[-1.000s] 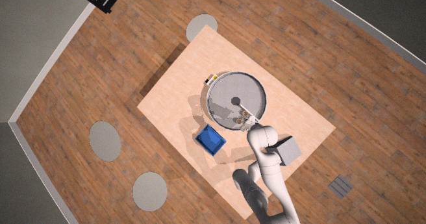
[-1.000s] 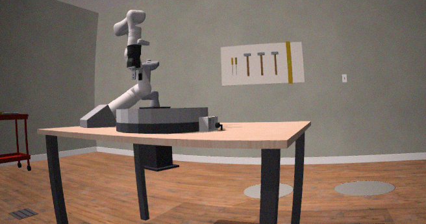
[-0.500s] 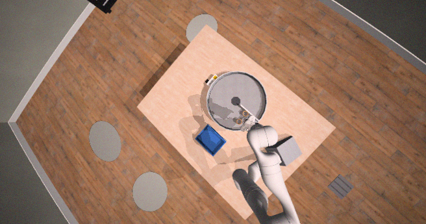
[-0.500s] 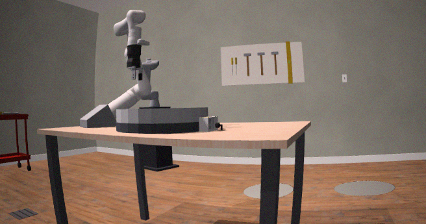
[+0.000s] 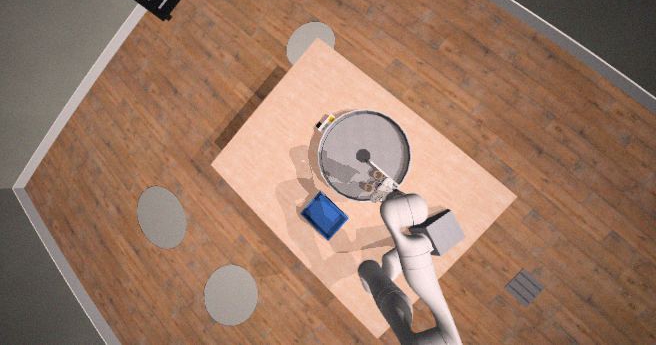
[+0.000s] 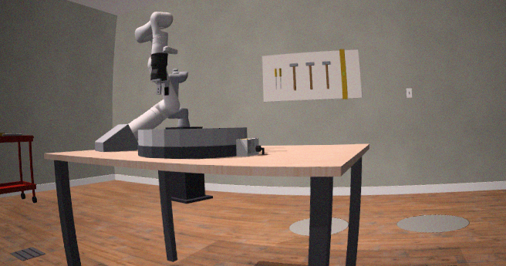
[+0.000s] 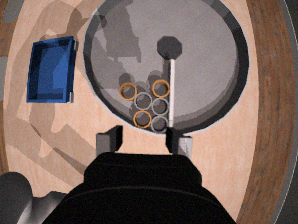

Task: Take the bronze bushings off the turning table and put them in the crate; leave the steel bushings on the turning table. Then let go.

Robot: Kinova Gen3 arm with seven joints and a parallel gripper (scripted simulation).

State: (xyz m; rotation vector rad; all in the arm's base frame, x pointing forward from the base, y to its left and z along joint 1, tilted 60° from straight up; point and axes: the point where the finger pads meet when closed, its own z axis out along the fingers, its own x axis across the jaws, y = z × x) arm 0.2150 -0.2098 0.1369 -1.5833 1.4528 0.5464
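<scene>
The gripper (image 7: 145,140) hangs high above the turning table (image 7: 213,36), its jaws spread fully apart with nothing between them, and the two dark fingertips frame the near rim of the grey disc in the wrist view. On the disc a tight cluster of bushings sits close to that near rim, just left of a thin white bar (image 7: 172,92) that runs from the dark hub (image 7: 169,47) out to the edge. Three bronze bushings show as orange rings: one at the left of the cluster (image 7: 128,90), one at the upper right beside the bar (image 7: 160,87), and one at the lower left (image 7: 141,119). The steel bushings (image 7: 158,106) fill the spaces among them, grey rings touching their neighbours (how many there are is hard to count at this size). The blue crate (image 7: 51,70) stands on the wooden table (image 7: 226,156) to the left of the turning table, near it but apart. From the top view the arm (image 5: 405,215) leans over the disc's edge, covering part of the cluster, with two bronze rings still visible there. In the exterior view the gripper points straight down well above the turning table's wall (image 6: 193,136), and a small grey box with a yellow top (image 6: 247,146) sits against that wall on the table.
</scene>
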